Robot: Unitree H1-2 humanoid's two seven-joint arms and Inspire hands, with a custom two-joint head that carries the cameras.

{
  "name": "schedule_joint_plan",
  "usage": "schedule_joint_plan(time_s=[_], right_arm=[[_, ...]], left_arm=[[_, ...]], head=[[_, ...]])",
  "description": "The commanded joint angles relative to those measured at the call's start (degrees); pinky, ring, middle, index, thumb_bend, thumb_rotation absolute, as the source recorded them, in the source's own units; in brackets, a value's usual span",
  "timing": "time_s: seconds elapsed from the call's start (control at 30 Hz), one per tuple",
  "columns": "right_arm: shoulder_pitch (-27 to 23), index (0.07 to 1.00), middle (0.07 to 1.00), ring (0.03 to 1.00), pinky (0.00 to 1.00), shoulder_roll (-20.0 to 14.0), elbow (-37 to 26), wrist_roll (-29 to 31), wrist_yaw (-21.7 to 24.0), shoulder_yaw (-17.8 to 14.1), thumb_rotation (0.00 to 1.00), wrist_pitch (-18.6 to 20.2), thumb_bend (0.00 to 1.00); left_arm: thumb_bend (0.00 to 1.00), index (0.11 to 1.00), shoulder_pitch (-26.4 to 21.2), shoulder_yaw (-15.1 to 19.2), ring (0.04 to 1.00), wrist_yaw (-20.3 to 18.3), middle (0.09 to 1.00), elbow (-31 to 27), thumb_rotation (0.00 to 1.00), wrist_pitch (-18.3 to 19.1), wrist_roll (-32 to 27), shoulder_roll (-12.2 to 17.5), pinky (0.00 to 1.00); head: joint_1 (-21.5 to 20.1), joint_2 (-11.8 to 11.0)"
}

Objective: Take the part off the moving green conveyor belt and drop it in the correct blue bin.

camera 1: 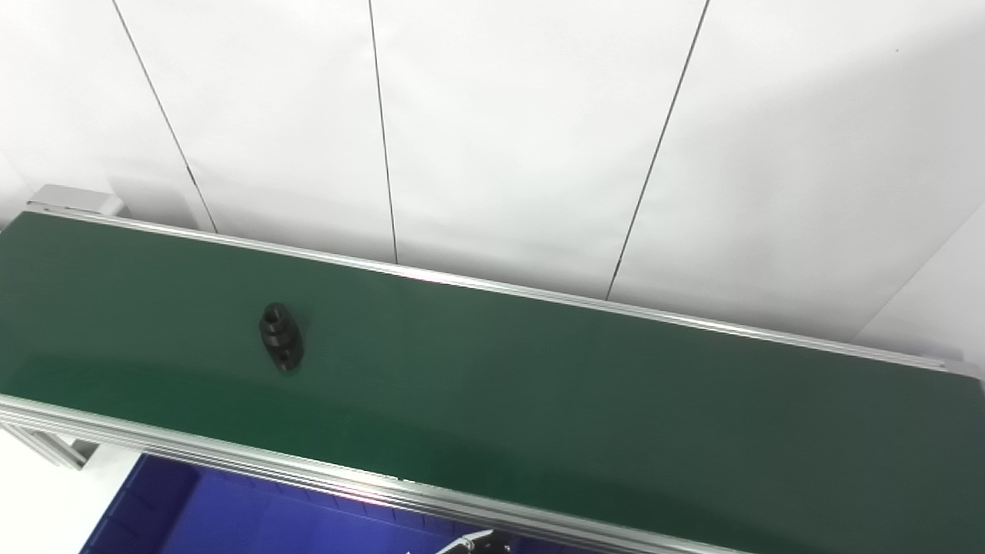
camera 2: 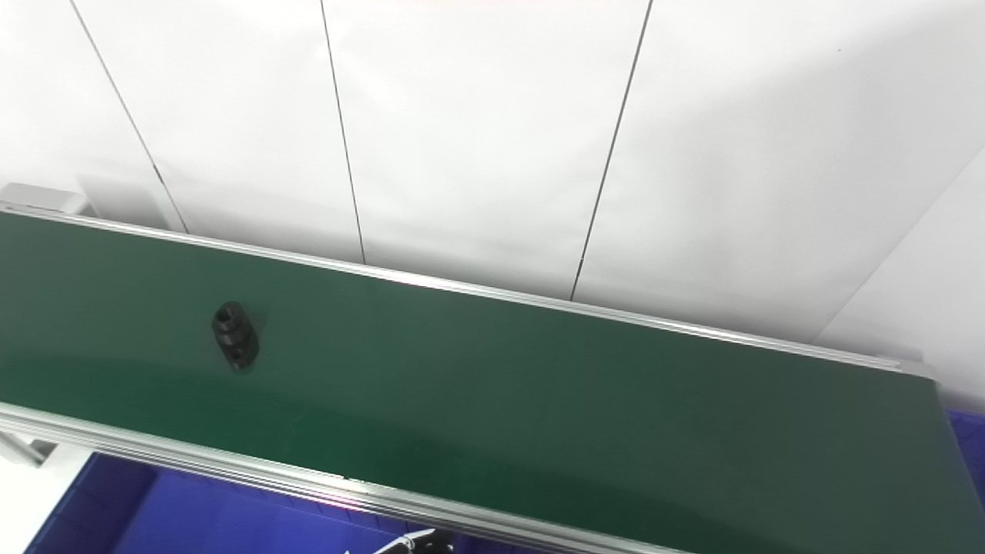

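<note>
A small black ribbed part (camera 1: 280,336) lies on the green conveyor belt (camera 1: 539,385), on its left portion and about midway across its width; it also shows in the right eye view (camera 2: 235,335). A blue bin (camera 1: 231,515) sits below the belt's near rail at the lower left. A small silver and black tip (camera 1: 479,543) pokes in at the bottom edge just left of centre, over the bin. It seems to belong to my left hand, and too little shows to tell its state. My right hand is out of view.
The belt runs from upper left to lower right between aluminium rails (camera 1: 308,469). A white panelled wall (camera 1: 500,138) stands right behind it. A sliver of another blue bin (camera 2: 971,454) shows past the belt's right end.
</note>
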Motion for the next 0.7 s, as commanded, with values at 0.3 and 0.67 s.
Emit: schedule_joint_plan(time_s=[0.3, 0.67], right_arm=[[0.8, 0.922, 0.929, 0.864, 0.73, 0.8, -7.2, 3.3, 5.4, -2.8, 0.94, -2.9, 1.00], [-1.1, 0.949, 0.922, 0.865, 0.78, 5.0, -10.8, 7.6, 13.5, -8.1, 0.92, -2.9, 1.00]], left_arm=[[1.00, 0.822, -1.0, -1.4, 0.813, -0.2, 0.820, -0.7, 1.00, -2.1, 1.9, -0.8, 0.73], [1.00, 0.819, -1.2, -1.3, 0.813, -0.3, 0.820, -0.5, 0.99, -2.1, 1.7, -0.8, 0.73]], head=[[0.0, -0.1], [-0.7, -0.3]])
